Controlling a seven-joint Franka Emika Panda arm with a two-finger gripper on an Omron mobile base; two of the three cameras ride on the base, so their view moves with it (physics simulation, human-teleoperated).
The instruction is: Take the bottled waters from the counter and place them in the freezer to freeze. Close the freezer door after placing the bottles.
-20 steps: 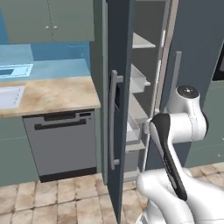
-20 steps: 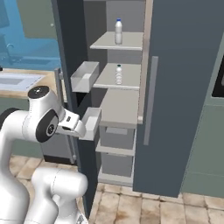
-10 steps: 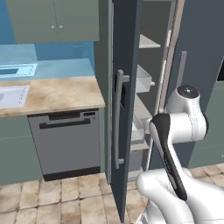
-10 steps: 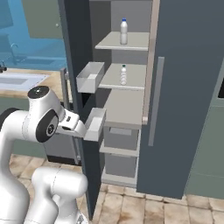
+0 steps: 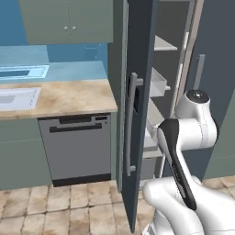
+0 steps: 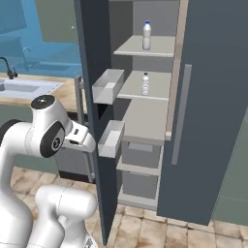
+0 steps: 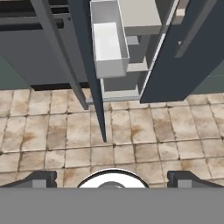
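Observation:
Two bottled waters stand inside the open freezer [image 6: 145,116]: one bottle [image 6: 147,35] on the upper shelf and another bottle [image 6: 145,84] on the shelf below. The freezer door [image 5: 140,92] stands wide open, with its bar handle [image 5: 131,124] facing the counter [image 5: 69,96] and its white bins [image 6: 107,86] facing the shelves. My gripper [image 7: 112,177] is open and empty. It points down at the floor in front of the door's edge [image 7: 94,87], its fingertips [image 7: 41,178] wide apart.
A dark grey dishwasher [image 5: 75,147] sits under the counter, left of the door. A white sink [image 5: 16,97] with a dark faucet [image 6: 7,68] is further left. The fridge's right door [image 6: 203,97] is closed. Tiled floor [image 7: 131,131] lies below the hand.
The whole scene has shifted to the right in both base views, so the base has driven. The arm keeps its pose and the gripper stays open. The bottles and door have not moved.

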